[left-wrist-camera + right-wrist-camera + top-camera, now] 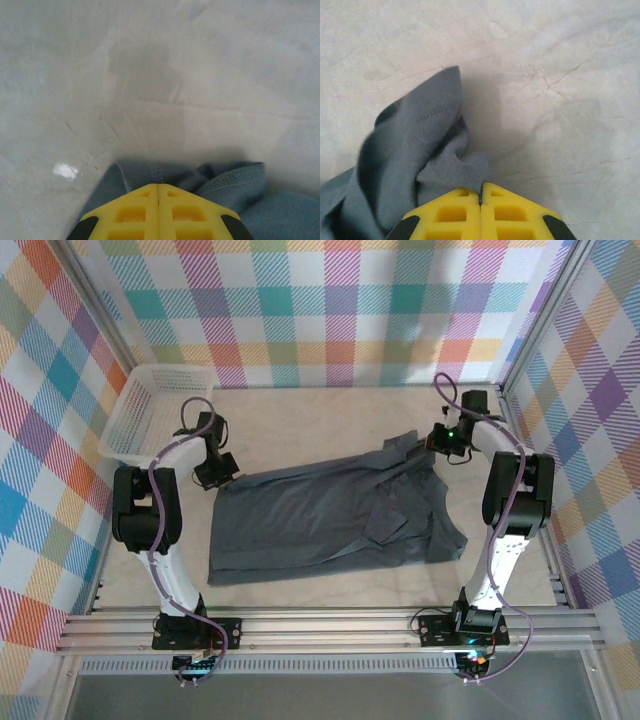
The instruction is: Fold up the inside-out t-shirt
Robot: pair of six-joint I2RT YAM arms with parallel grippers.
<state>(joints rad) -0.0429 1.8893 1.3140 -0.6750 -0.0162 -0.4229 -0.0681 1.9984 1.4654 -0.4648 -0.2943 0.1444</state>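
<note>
- Nearest your arm bases, the inside-out t-shirt (330, 515) is lying on the table (330, 410) with its lower hem running along the near side, mostly flat but creased.
- The cloth is spreading across the middle of the table between your two arms, with a folded-over flap rumpling its right half.
- Your left gripper (218, 478) is sitting at the shirt's far left corner. In the left wrist view its yellow fingers (130, 212) are pressing tight together at the tip (158, 186), and they are pinching the stitched edge of the shirt (235, 182), which is bunching out from under them.
- Your right gripper (432, 443) is working at the far right corner, where the cloth is rising into a peak. In the right wrist view its jaws are clamping together (481, 186) on a gathered fold of the shirt (420, 140).
- Farther back on the left, a white mesh basket (140, 415) is standing apart from the shirt.
</note>
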